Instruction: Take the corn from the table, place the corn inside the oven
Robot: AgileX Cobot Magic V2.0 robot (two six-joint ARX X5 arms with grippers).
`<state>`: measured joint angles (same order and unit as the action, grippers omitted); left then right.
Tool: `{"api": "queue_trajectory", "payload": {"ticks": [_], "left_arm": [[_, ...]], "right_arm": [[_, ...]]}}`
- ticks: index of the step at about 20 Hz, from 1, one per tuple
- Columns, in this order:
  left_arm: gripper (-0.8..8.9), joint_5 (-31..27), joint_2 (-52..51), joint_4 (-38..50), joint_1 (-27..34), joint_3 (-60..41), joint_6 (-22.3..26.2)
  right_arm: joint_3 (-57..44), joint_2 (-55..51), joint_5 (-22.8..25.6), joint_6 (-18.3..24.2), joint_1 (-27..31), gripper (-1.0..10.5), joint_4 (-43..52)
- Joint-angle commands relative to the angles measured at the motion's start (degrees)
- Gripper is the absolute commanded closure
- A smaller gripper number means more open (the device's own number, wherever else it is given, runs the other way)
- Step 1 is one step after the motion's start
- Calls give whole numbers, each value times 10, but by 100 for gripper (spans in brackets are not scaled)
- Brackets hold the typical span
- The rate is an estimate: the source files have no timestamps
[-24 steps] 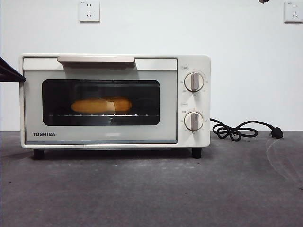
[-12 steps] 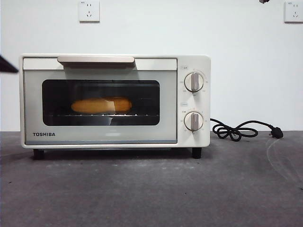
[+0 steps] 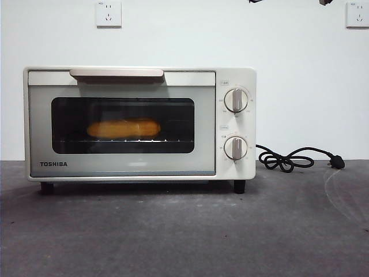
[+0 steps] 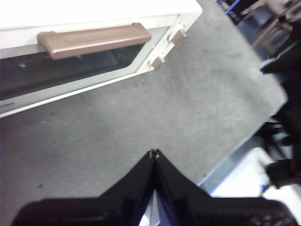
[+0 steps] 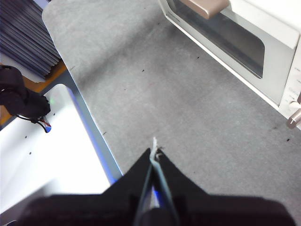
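Note:
The cream-white oven (image 3: 139, 123) stands on the dark grey table (image 3: 184, 231) with its door closed. Behind the dark glass, the yellow-orange corn (image 3: 123, 128) lies on the rack. The left wrist view looks down on the oven (image 4: 89, 42) and its bar handle (image 4: 94, 40). My left gripper (image 4: 154, 153) is shut with nothing in it, hanging above bare table in front of the oven. My right gripper (image 5: 154, 151) is also shut and holds nothing, high over the table away from the oven (image 5: 244, 42). In the front view both arms show only as small dark tips at the top edge.
A black power cord with plug (image 3: 300, 158) lies on the table right of the oven. Two wall sockets (image 3: 108, 12) sit on the white wall behind. The table edge (image 5: 89, 122) runs near the right gripper, with a white base beyond it.
The dark arm tip at the left edge of the front view has withdrawn out of sight. A pale reflection in front of the corn in the glass is gone. The oven has not moved.

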<state>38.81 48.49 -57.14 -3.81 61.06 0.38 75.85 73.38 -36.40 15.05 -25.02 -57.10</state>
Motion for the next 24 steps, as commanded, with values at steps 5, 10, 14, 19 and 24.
{"api": "queue_trajectory", "payload": {"ticks": [5, 10, 14, 19, 24], "left_arm": [[820, -270, -82, -13, -143, -1, -129], [817, -283, -61, -16, -176, -1, -139], [817, -284, -19, -10, -175, -1, -155], [817, -282, 49, 28, -181, -2, -154], [817, -303, 12, 80, -162, -2, -141]], "right_arm": [[1, 3, 0, 6, 0, 959, 3], [1, 3, 25, 5, 0, 951, 2], [1, 3, 65, 5, 0, 946, 3], [1, 3, 141, 5, 0, 946, 3], [1, 3, 210, 5, 0, 946, 4]]}}
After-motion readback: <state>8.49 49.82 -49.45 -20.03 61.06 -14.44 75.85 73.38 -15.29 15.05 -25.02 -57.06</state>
